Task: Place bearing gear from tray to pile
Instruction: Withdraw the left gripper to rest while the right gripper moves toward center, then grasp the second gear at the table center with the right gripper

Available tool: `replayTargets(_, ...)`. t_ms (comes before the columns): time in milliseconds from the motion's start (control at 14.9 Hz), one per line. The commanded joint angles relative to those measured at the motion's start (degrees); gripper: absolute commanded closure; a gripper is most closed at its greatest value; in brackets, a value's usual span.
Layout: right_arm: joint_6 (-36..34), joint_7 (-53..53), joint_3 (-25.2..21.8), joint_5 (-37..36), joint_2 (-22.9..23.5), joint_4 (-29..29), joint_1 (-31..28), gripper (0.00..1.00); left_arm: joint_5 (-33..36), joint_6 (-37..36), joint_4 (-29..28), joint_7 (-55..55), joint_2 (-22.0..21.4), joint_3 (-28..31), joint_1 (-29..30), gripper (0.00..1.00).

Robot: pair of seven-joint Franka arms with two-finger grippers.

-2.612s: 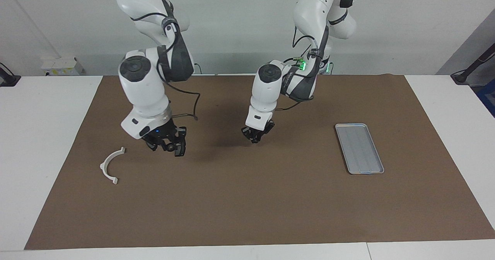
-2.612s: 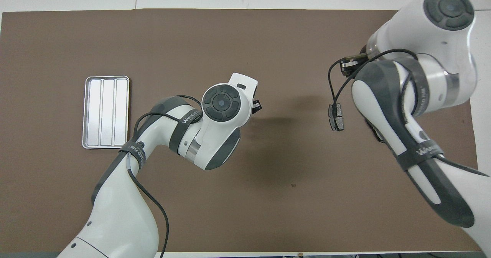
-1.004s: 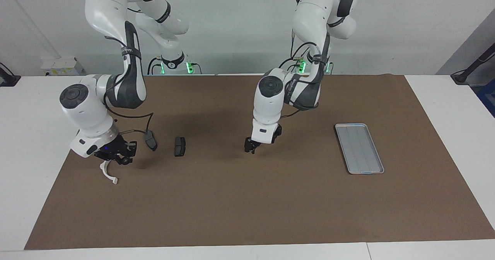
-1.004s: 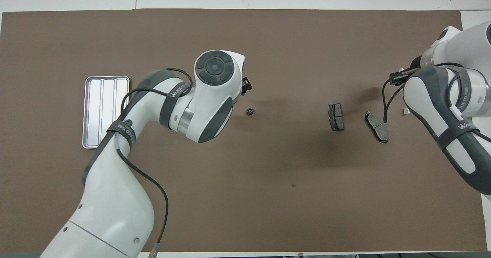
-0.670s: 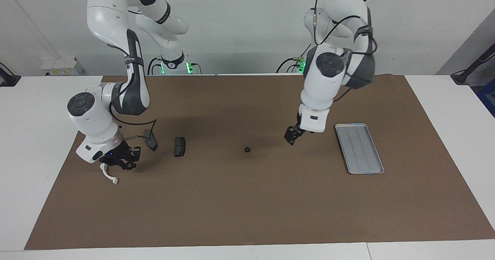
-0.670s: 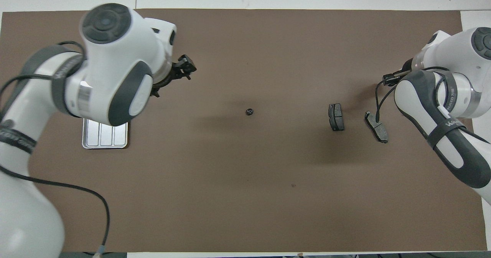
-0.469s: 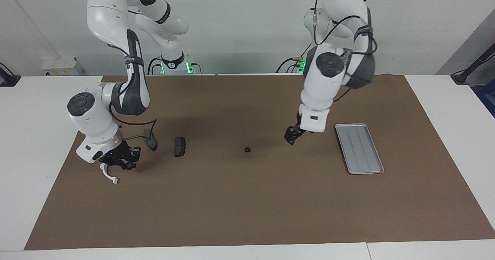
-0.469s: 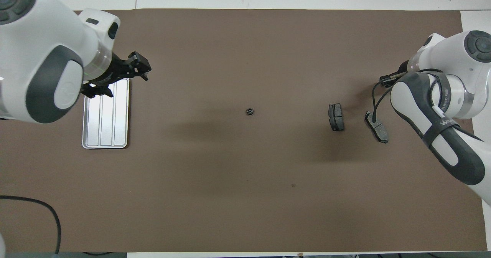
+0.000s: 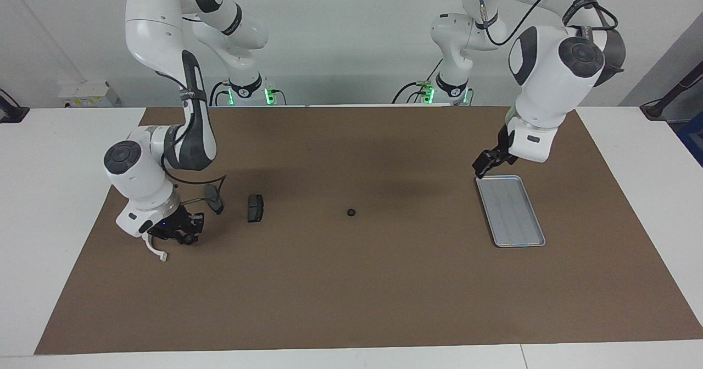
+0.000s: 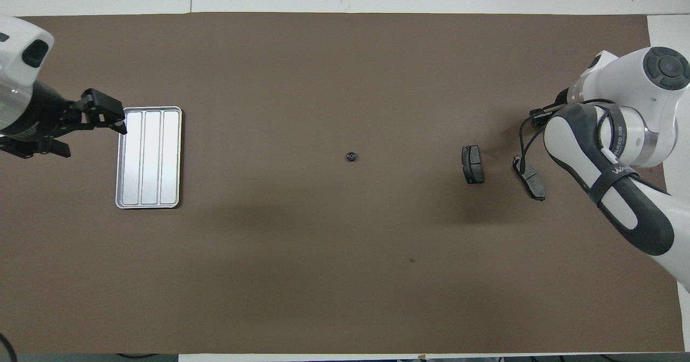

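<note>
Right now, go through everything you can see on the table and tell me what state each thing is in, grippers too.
tray: flat on the mat, nothing in it.
bearing gear: alone on the mat, between tray and pile.
two brake pads: lying on the mat, apart.
white half-ring bracket: on the mat, partly hidden by the right gripper.
left gripper: open, holding nothing, over the tray's edge.
right gripper: low over the bracket; whether it grips anything is unclear.

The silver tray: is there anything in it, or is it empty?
Empty. The tray shows only its bare ribs in both views; the small dark gear lies on the brown mat.
</note>
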Motion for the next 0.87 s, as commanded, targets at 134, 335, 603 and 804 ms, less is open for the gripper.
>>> replayTargets(134, 1.3, -1.6, 0.5, 0.7, 0.5, -0.7, -0.6, 0.95, 0.3, -5.0, -4.3, 6.0, -6.6, -1.1, 4.4, 0.0)
replayTargets(335, 1.4, -1.4, 0.5, 0.8, 0.7, -0.7, -0.6, 0.92, 0.3, -6.2, -4.7, 7.4, -7.2, -1.5, 5.7, 0.0)
replayTargets(603, 0.8, -1.7, 0.5, 0.7, 0.0, -0.4, -0.3, 0.0, 0.3, -0.8, -8.8, 8.9, -8.3, -1.5, 6.2, 0.0)
replayTargets(804, -0.3, -0.7, 0.6, 0.7, -1.7, 0.0, 1.4, 0.0, 0.3, 2.2, -8.9, 9.7, -7.9, -1.8, 6.5, 0.0)
